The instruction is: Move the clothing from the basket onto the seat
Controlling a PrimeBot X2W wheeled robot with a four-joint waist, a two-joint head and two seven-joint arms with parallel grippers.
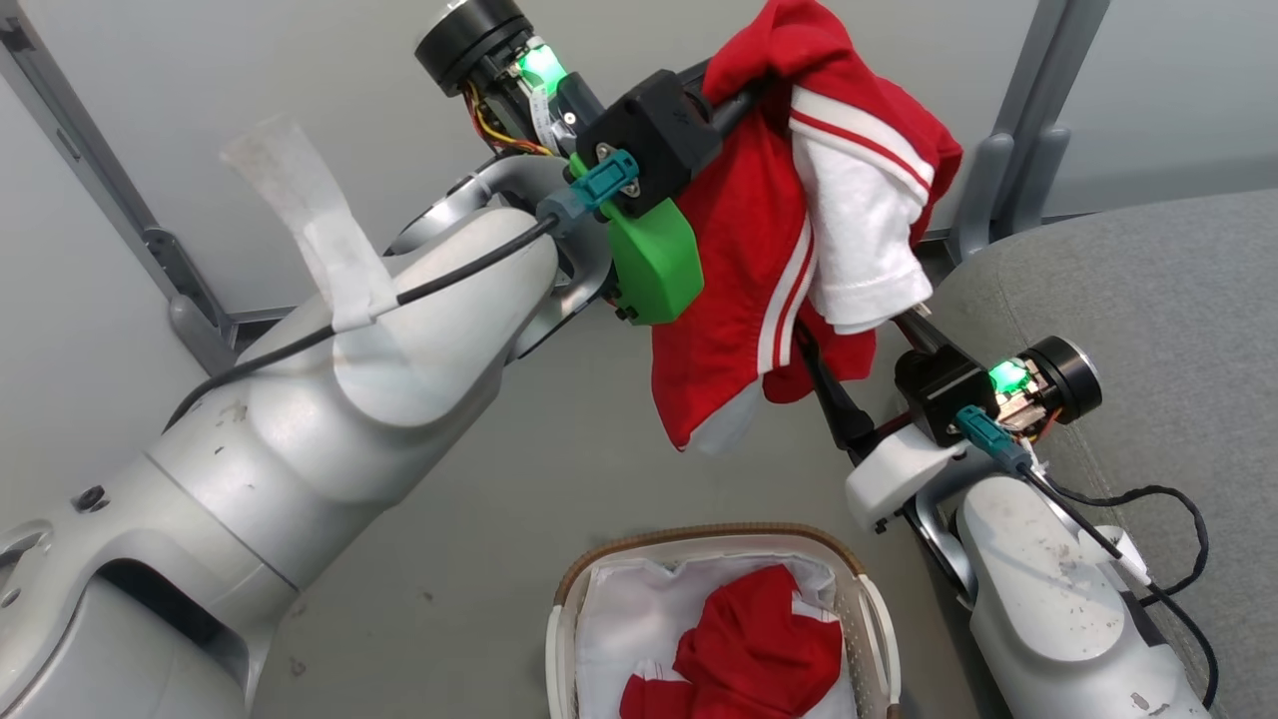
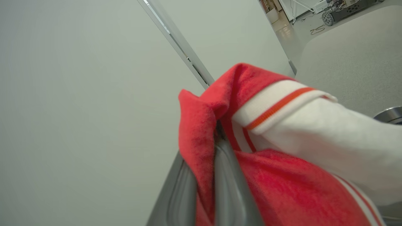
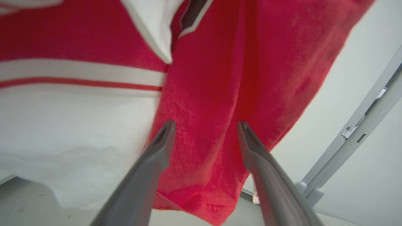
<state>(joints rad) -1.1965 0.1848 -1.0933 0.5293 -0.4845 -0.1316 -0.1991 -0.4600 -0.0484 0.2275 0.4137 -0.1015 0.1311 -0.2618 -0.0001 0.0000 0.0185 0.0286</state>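
Pale and scuffed, the left forearm lies across the lower left of the head view, a black cable running along it under a strip of white tape. Beyond it the left tool is held high and clenched on a red-and-white garment. The left wrist view shows red cloth pinched between its two fingers, with a white sleeve edged in a red stripe draped off to one side. The garment hangs in the air above the grey floor, well clear of the basket and near the seat, whose rounded grey edge lies at the right of the head view.

From the lower right, the right tool reaches up beneath the hanging cloth. In the right wrist view its fingers stand spread apart, released, with red fabric hanging just beyond the tips; whether they touch it I cannot tell.

At the bottom of the head view the basket stands on the floor between the two arms, its brown woven rim around a white liner. Another red garment with a white patch lies crumpled inside on the liner. Behind everything runs a pale wall with grey posts
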